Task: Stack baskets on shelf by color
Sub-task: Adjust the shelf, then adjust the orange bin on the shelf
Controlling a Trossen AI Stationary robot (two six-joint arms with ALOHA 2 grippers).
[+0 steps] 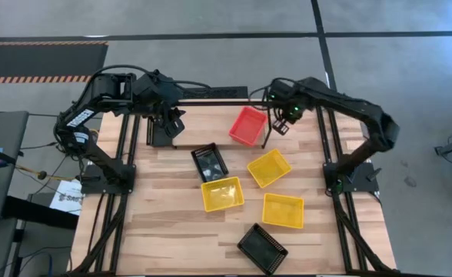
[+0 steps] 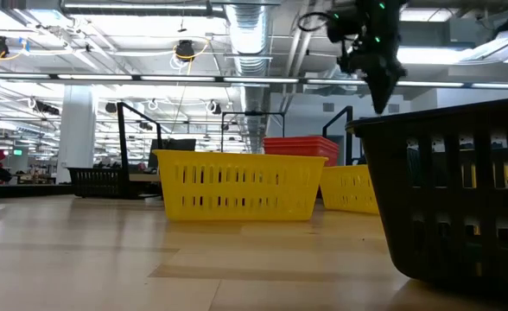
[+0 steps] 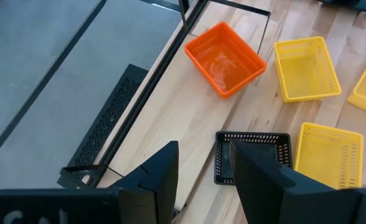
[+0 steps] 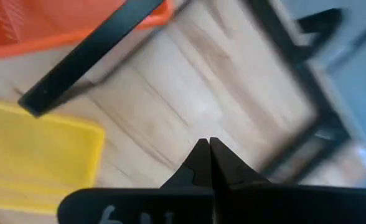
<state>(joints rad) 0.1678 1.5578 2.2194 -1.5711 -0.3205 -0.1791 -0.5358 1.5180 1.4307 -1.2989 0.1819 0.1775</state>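
A: Where do the baskets lie from the left jaws [image 1: 174, 123]?

B: Those jaws stand apart and empty, above the far end of the worktop [image 1: 172, 231]. In the left wrist view a black basket [image 3: 253, 155] lies just beyond and below the fingertips [image 3: 164, 163], not touching them. The red basket [image 1: 247, 125] sits farther off on the shelf [image 1: 211, 102], tilted. Three yellow baskets lie beyond the black one: one [image 1: 269, 167] nearest the red, one [image 1: 222, 194] just beside the black basket, and one [image 1: 283, 210] farther out. A second black basket [image 1: 262, 248] lies well apart, at the near edge.

A: And the right jaws [image 1: 282, 125]?

B: Shut tight, holding nothing. They hang just beside the red basket, at the shelf's end loop, with the nearest yellow basket below them.

A: Any writing?

B: Pale marks on both wrist housings, too cut off to read.
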